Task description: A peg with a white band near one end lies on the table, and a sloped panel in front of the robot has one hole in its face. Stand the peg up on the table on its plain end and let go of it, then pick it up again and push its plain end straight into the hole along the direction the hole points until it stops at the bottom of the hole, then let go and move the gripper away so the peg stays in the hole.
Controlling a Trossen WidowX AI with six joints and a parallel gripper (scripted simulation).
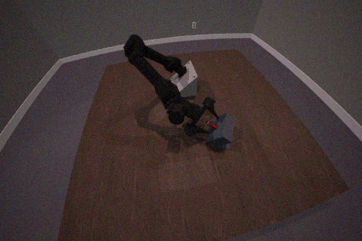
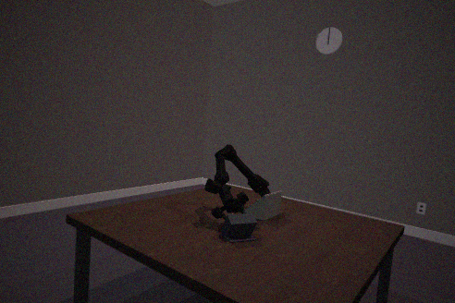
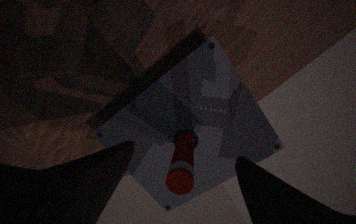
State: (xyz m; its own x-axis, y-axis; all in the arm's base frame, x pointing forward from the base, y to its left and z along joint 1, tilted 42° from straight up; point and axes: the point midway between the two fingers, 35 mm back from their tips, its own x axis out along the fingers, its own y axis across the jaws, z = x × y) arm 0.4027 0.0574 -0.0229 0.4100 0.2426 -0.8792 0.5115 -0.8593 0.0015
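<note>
The red peg (image 1: 212, 125) (image 3: 184, 155) stands out from the face of the blue-grey sloped panel (image 1: 226, 126) (image 2: 241, 221) (image 3: 150, 120). Its plain end is in the dark hole in the wrist view, and its pale band and outer end face the wrist camera. How deep it sits cannot be told exactly. My gripper (image 1: 213, 124) (image 3: 184, 154) is open, with one finger on each side of the peg and a visible gap to both in the wrist view. In the exterior view the peg is hidden.
A white, sloped block (image 1: 190, 78) (image 2: 270, 208) stands by the arm's base, behind the panel in the exterior view. The wooden table (image 1: 135, 191) (image 2: 309, 249) carries both. The light is dim and the arm casts shadows over the panel.
</note>
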